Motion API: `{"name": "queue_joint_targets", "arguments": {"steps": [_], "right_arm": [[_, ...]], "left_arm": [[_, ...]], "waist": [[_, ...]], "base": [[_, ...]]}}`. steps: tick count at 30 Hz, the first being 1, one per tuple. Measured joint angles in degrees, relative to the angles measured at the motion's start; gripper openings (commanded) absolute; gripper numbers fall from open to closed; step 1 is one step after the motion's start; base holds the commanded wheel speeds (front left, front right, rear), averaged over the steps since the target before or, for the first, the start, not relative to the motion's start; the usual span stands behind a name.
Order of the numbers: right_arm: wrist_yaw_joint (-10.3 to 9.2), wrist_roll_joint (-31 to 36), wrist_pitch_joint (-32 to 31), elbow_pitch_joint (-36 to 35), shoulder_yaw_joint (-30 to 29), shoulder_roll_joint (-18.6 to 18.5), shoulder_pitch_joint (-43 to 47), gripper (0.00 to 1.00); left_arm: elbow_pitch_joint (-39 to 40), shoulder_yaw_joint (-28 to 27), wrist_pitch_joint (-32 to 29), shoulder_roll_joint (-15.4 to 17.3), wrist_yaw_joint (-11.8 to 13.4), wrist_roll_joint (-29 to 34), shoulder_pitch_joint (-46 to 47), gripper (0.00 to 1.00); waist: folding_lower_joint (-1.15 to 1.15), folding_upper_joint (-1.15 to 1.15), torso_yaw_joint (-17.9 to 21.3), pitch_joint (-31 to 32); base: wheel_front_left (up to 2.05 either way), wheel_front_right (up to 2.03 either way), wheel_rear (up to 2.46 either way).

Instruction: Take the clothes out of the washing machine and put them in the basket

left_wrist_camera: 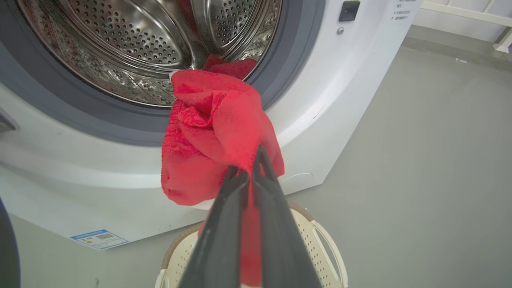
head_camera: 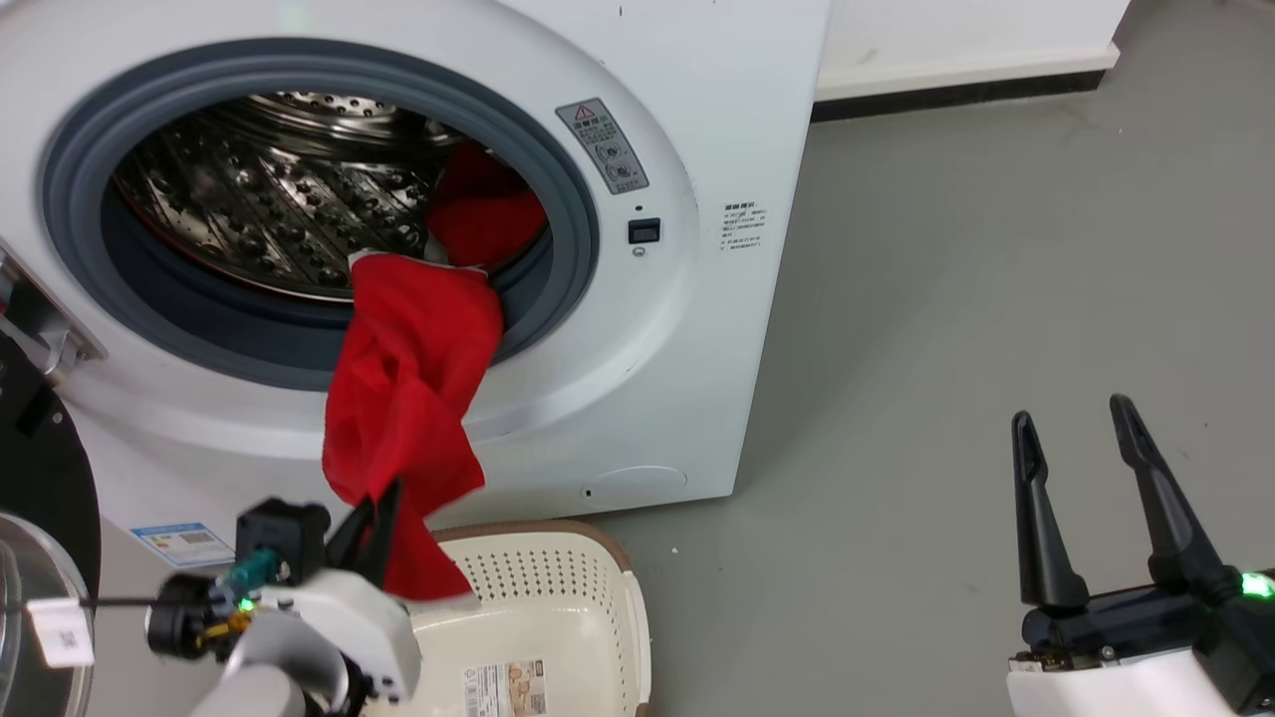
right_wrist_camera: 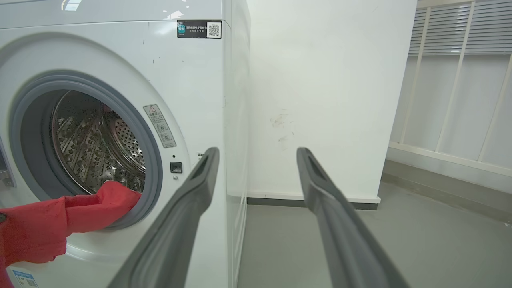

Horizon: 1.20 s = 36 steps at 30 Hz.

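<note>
A red garment (head_camera: 408, 378) drapes out of the washing machine (head_camera: 657, 329) porthole, over the grey rim and down toward the basket (head_camera: 558, 597) on the floor below. My left gripper (head_camera: 379, 513) is shut on this garment's lower part, just above the basket's far end; in the left wrist view the garment (left_wrist_camera: 216, 136) bunches between the closed fingers (left_wrist_camera: 224, 224). More red fabric (head_camera: 483, 209) lies inside the steel drum at the right. My right gripper (head_camera: 1081, 428) stands open over the floor to the right, holding nothing. The right wrist view shows the garment (right_wrist_camera: 60, 224) hanging from the porthole.
The machine's open door (head_camera: 30, 468) with its black frame stands at the far left. Grey floor (head_camera: 996, 299) stretches to the right of the machine, bounded by a white wall with a dark skirting (head_camera: 956, 95). A paper label (head_camera: 508, 687) lies in the basket.
</note>
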State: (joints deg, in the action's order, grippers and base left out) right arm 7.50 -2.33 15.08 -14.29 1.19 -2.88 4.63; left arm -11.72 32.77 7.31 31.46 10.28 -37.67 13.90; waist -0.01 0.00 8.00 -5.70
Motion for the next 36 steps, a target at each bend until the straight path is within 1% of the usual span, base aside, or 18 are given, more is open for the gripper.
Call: {"name": "queue_joint_targets", "arguments": {"steps": [3, 10, 19, 25, 29, 34, 35, 36], "right_arm": [[0.0, 0.2, 0.0, 0.3, 0.2, 0.0, 0.4, 1.0], [0.0, 0.7, 0.0, 0.9, 0.1, 0.0, 2.4, 1.0], [0.0, 1.0, 0.0, 1.3, 0.5, 0.0, 3.6, 1.0], [0.0, 1.1, 0.0, 1.3, 0.9, 0.0, 3.6, 1.0], [0.0, 1.2, 0.0, 1.3, 1.2, 0.0, 3.5, 1.0], [0.0, 1.1, 0.0, 0.9, 1.9, 0.0, 1.9, 1.0], [0.0, 1.1, 0.0, 0.9, 1.9, 0.0, 1.9, 1.0], [0.0, 0.9, 0.0, 0.7, 2.1, 0.0, 0.9, 1.0]], "left_arm": [[-2.0, 0.8, 0.6, -1.2, -0.3, -0.7, -2.2, 0.0], [-8.0, 2.6, 2.1, -3.9, -2.1, -2.9, -6.7, 0.0], [-16.9, 3.6, 3.9, -7.1, -4.3, -5.1, -9.0, 0.0], [-24.4, 3.5, 5.0, -9.6, -6.3, -6.5, -8.8, 0.0], [-30.4, 3.1, 5.6, -11.4, -7.5, -7.2, -7.2, 0.0], [-37.7, 2.3, 6.1, -13.3, -9.3, -8.1, -3.8, 0.0], [-37.7, 2.3, 6.1, -13.3, -9.3, -8.1, -3.8, 0.0], [-40.5, 1.9, 6.3, -14.0, -10.0, -8.6, -1.8, 0.0]], "waist": [[0.0, 0.0, 0.1, 1.0], [0.0, 0.0, 0.9, 3.6], [0.0, 0.0, 2.6, 5.4], [0.0, 0.0, 4.5, 5.2], [0.0, 0.0, 5.8, 4.3], [0.01, 0.0, 7.1, 1.9], [0.01, 0.0, 7.1, 1.9], [0.01, 0.0, 7.5, 0.4]], "base": [[0.0, 0.0, 0.0], [0.0, 0.0, 0.0], [0.0, 0.0, 0.0], [0.0, 0.0, 0.0], [0.0, 0.0, 0.0], [0.0, 0.0, 0.0], [0.0, 0.0, 0.0], [0.0, 0.0, 0.0]]}}
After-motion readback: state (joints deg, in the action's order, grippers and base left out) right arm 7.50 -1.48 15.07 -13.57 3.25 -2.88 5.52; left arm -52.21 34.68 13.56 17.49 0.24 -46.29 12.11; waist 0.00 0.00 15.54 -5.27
